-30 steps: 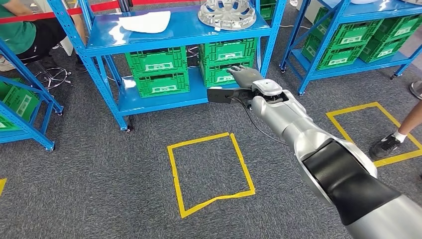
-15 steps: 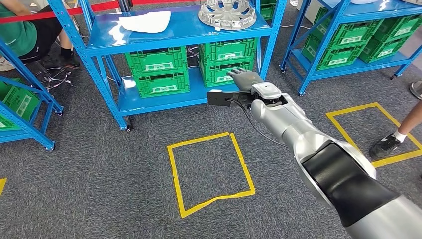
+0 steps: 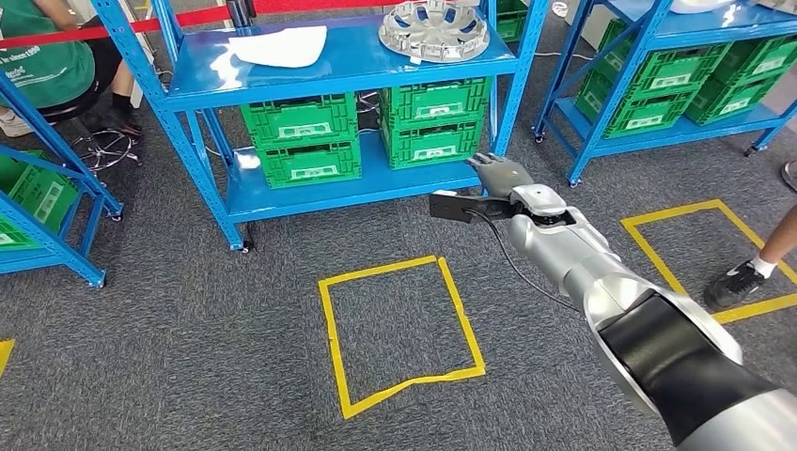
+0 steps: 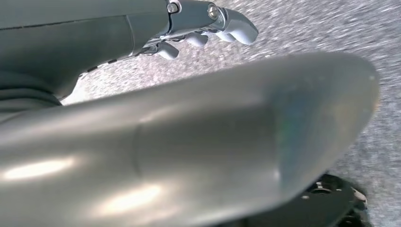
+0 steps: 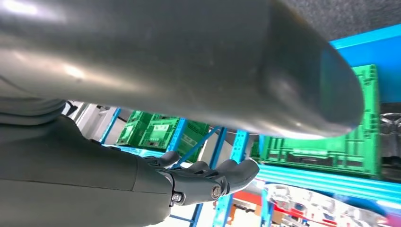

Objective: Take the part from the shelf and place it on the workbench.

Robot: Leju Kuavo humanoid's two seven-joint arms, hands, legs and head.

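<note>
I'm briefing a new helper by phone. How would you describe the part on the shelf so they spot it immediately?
Find the blue shelf unit facing the robot, with stacked green crates on its lower level. On its top level, toward the right, lies the part: a round, silvery, spoked metal disc, unlike the flat white sheet lying to its left.

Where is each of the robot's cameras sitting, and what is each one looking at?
Head view: high on the robot, looking forward and down at grey carpet, the yellow tape square, the blue shelf and the silver part on it; the right arm and right hand show.
Left wrist view: behind the left hand, facing the carpet; the hand is empty.
Right wrist view: behind the right hand, looking up at the shelf and green crates.
Shared: head and right wrist views both show the right hand, blue shelf and green crates.
</note>
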